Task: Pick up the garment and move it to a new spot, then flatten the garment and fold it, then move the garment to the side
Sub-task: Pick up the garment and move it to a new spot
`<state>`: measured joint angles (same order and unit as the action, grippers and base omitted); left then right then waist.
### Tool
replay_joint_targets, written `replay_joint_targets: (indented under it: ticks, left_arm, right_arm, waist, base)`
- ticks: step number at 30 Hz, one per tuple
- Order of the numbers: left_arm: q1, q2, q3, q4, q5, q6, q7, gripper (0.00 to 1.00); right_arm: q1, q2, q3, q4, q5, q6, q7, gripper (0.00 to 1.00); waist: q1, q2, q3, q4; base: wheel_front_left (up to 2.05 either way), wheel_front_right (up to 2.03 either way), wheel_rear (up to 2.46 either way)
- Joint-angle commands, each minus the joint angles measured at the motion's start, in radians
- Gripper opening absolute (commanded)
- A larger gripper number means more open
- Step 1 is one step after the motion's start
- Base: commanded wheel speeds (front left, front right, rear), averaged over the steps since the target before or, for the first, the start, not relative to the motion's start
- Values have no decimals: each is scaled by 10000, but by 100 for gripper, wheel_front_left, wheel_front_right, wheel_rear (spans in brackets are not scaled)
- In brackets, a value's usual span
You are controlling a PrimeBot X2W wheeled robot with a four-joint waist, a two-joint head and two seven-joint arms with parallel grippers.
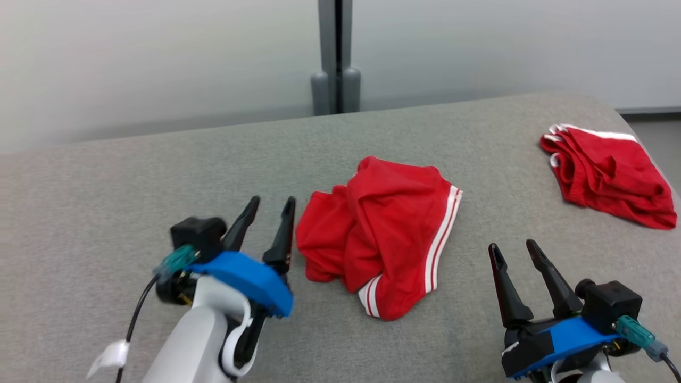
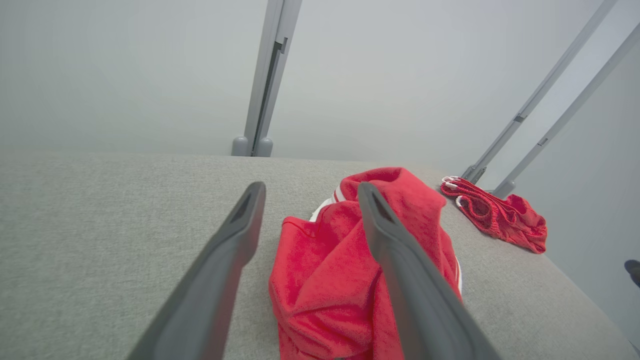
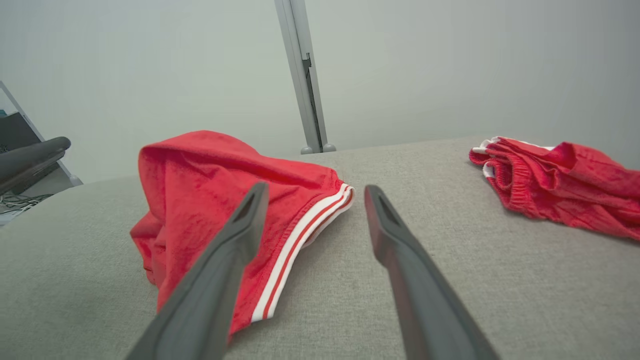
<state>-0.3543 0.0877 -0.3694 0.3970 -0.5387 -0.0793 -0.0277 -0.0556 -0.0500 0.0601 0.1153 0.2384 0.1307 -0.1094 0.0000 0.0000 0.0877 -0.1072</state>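
A crumpled red garment (image 1: 383,234) with white side stripes lies in a heap in the middle of the grey padded surface (image 1: 133,191). My left gripper (image 1: 272,201) stands open just left of it, its right finger close to the cloth's edge, holding nothing. In the left wrist view the garment (image 2: 320,270) lies between and behind the open fingers of that gripper (image 2: 311,189). My right gripper (image 1: 512,246) is open, apart from the heap at the lower right. In the right wrist view the garment (image 3: 200,175) sits ahead and left of the gripper (image 3: 316,190).
A second red garment (image 1: 606,175) lies bunched at the far right corner, near the surface's edge; it shows again as a red garment (image 3: 560,180) in the right wrist view. A grey post (image 1: 336,53) stands behind the surface against a pale wall.
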Motion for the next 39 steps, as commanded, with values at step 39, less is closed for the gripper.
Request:
replay_joint_targets:
  ticks: [39]
  left_arm:
    - [3672, 1145, 1961, -809, 1986, 530, -2385, 100]
  right_arm:
    - [1166, -12, -995, 151, 141, 1, 893, 100]
  waist:
    - [0, 0, -1055, 1539]
  base:
    - [0, 0, 0]
